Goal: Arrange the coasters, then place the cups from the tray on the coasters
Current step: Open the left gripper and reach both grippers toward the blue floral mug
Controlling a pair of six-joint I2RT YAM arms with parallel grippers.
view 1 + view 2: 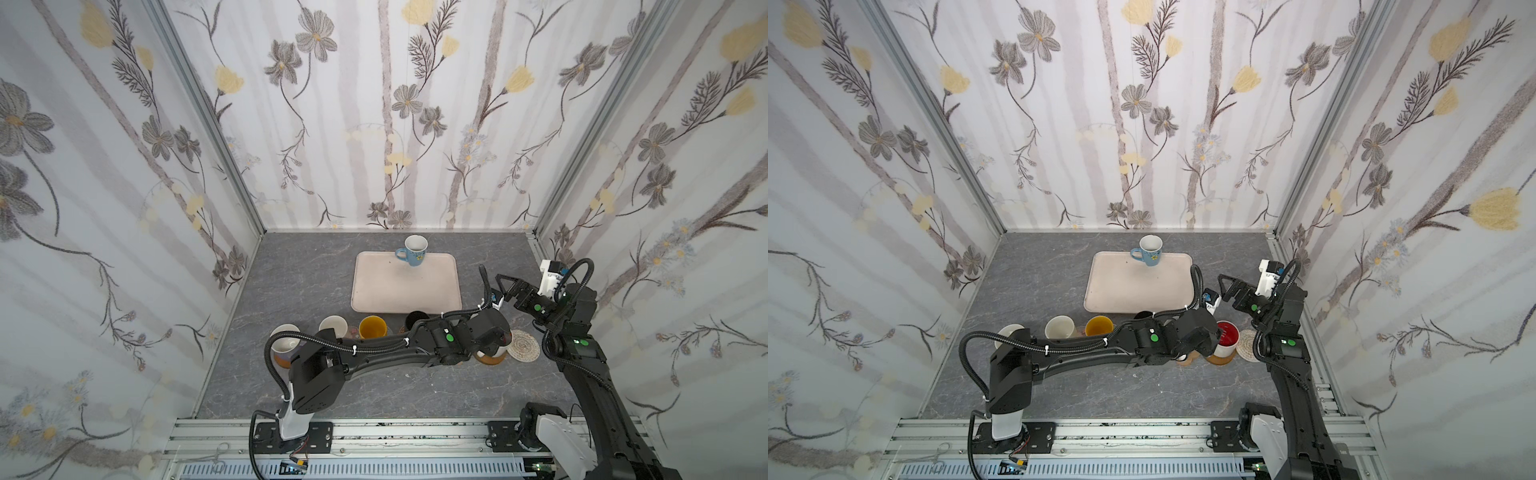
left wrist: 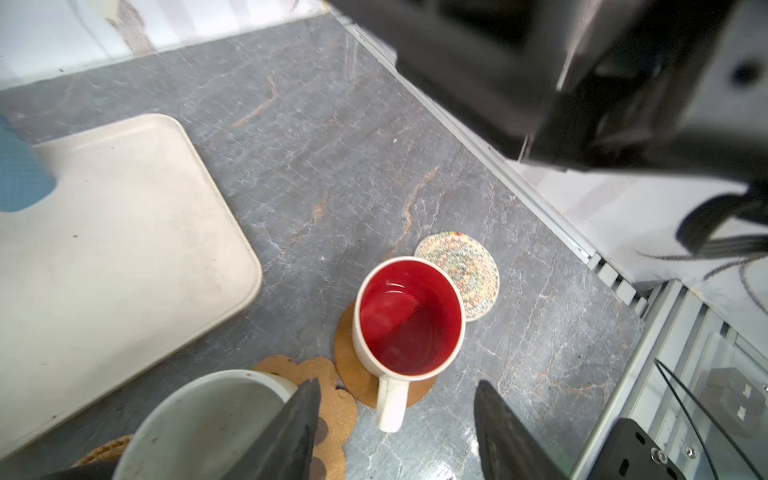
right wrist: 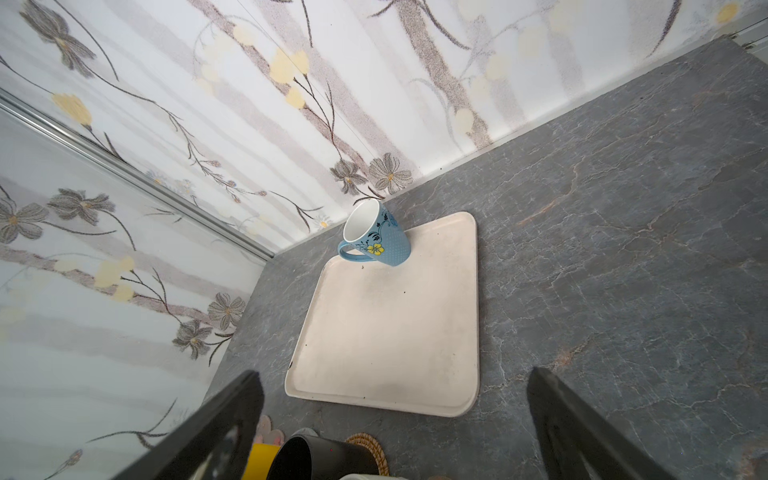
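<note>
A white cup with a red inside (image 2: pixel 409 320) stands on a brown wooden coaster (image 2: pixel 347 357). Its handle points at my left gripper (image 2: pixel 397 384), which is open, with the fingers apart from the handle on both sides. Beside it lies a white woven coaster (image 2: pixel 465 270) with nothing on it. The cream tray (image 1: pixel 405 291) carries one blue patterned cup (image 1: pixel 414 250) at its far edge. My right gripper (image 1: pixel 505 289) hangs open and empty to the right of the tray.
A lavender cup (image 1: pixel 286 338), a cream cup (image 1: pixel 333 326), a yellow cup (image 1: pixel 372 327) and a black cup (image 1: pixel 417 319) stand in a row in front of the tray. Another pale cup (image 2: pixel 208 424) sits by a paw coaster (image 2: pixel 328 399). The left arm stretches across the row.
</note>
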